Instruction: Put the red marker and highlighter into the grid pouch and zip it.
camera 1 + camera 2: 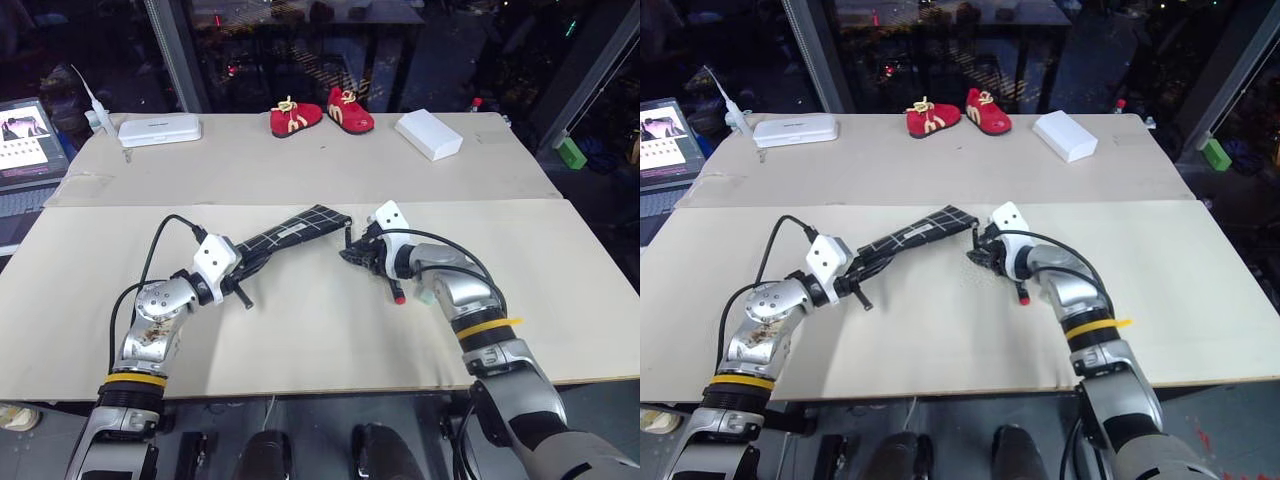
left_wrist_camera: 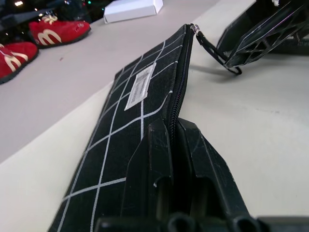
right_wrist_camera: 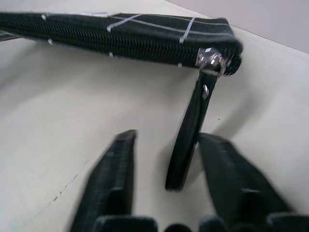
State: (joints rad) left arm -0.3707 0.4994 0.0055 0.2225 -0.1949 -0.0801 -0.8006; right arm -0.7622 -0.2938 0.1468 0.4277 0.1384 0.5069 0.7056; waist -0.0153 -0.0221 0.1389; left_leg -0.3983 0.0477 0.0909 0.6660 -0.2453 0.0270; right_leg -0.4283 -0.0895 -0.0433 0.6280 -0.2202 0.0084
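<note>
The left claw (image 1: pixel 243 262) is clamped on one end of the grid pouch (image 1: pixel 295 229), holding it just above the bench (image 1: pixel 330 330). The right claw (image 3: pixel 166 186) stands part open, its fingers either side of the hanging zipper pull (image 3: pixel 186 145). The red marker (image 1: pixel 397 291) lies beneath the right wrist.

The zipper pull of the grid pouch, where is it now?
The zipper pull hangs from the grid pouch's far end, between the right gripper's open fingers, mid-table.

Beige table (image 1: pixel 300 340) and its load.
Red shoes (image 1: pixel 320 115), two white boxes (image 1: pixel 160 130) (image 1: pixel 428 134) at the far side; red marker (image 1: pixel 397 292) nearer.
</note>
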